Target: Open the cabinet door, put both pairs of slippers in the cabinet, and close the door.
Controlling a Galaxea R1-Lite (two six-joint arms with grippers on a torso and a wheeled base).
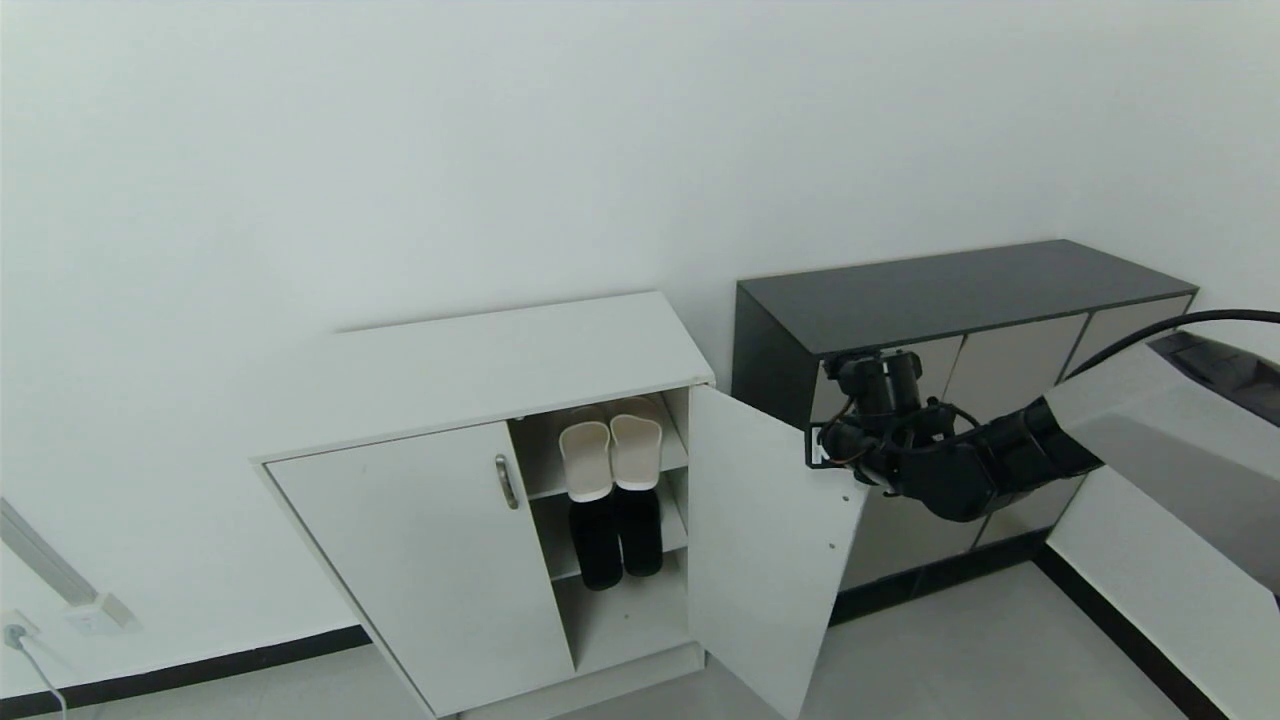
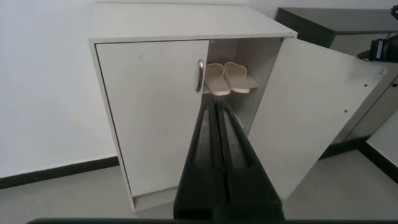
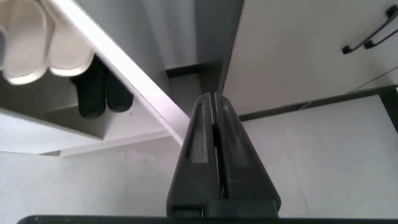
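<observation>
The white cabinet [image 1: 480, 370] stands against the wall with its left door [image 1: 430, 560] closed and its right door [image 1: 760, 540] swung open. On the upper shelf lies a white pair of slippers [image 1: 610, 455], and a black pair [image 1: 615, 535] sits on the shelf below. My right gripper [image 1: 815, 447] is shut and held at the open door's upper outer corner. In the right wrist view that gripper [image 3: 214, 98] sits just beside the door's edge [image 3: 134, 81]. My left gripper [image 2: 214, 107] is shut, held away from the cabinet and facing its front [image 2: 155, 112].
A dark cabinet [image 1: 960, 285] with grey doors stands close to the right of the open door. A wall socket with a cable [image 1: 15, 635] is at the far left. Grey floor [image 1: 950, 660] lies in front of both cabinets.
</observation>
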